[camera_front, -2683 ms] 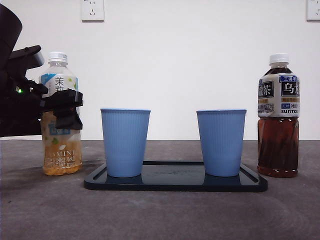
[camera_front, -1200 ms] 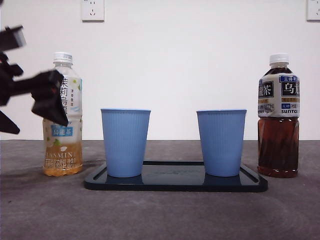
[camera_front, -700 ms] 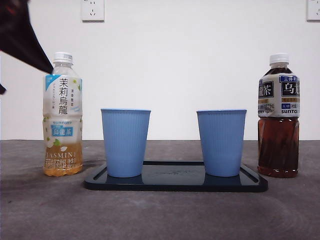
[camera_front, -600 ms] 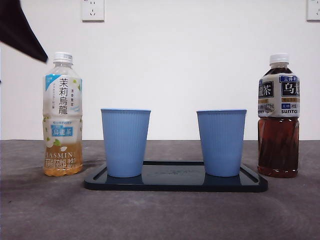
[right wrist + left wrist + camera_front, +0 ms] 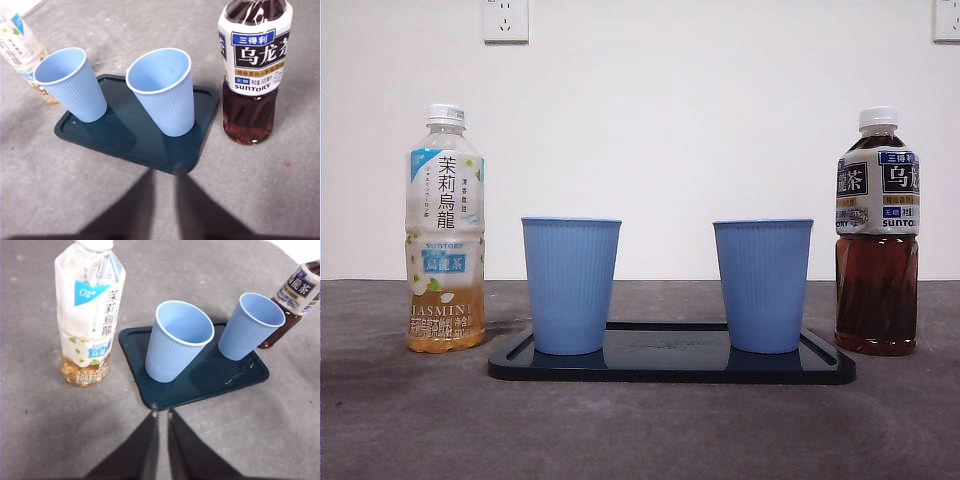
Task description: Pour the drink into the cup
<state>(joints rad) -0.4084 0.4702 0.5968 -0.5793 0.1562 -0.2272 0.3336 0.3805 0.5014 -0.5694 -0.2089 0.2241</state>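
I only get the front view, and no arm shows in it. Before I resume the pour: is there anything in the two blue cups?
Observer: No. The left wrist view looks down into the cup by the jasmine bottle and the cup by the dark tea bottle. Both show bare blue inner walls.
Operator: Where is the left gripper?
Observer: The left gripper hangs above the table just outside the tray, jaws shut on nothing.
Operator: And the right one?
Observer: The right gripper hangs outside the tray too, with the dark tea bottle the closer bottle. It holds nothing.
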